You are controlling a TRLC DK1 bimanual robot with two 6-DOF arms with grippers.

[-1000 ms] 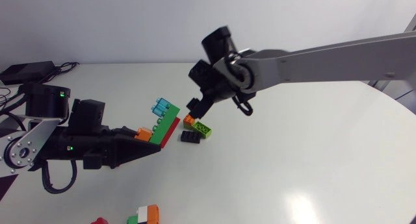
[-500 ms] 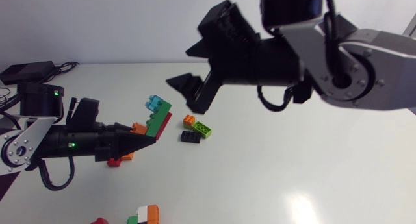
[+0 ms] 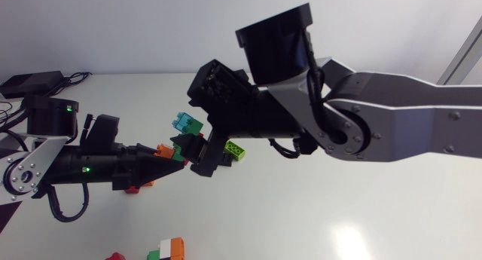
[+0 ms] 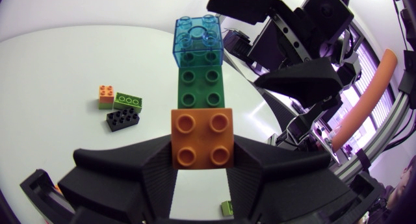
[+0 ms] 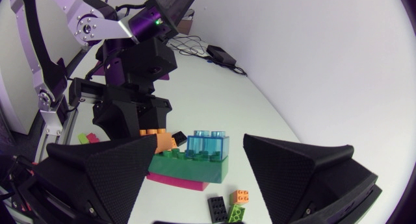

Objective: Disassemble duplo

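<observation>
- Gripping the brick stack (image 4: 200, 87) by its orange end with the left gripper (image 4: 203, 160), seemingly clear of the table.
- Pointing its long axis away from that grip, blue brick (image 4: 197, 34) at the free end.
- Straddling that blue end with the right gripper (image 5: 201, 151), fingers spread wide, touching neither side.
- Probably calls for closing across the blue brick, then pulling along the axis.

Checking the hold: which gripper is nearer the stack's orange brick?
Left. The left gripper is shut on the orange brick; the right gripper stands open near the stack's blue end.
</observation>
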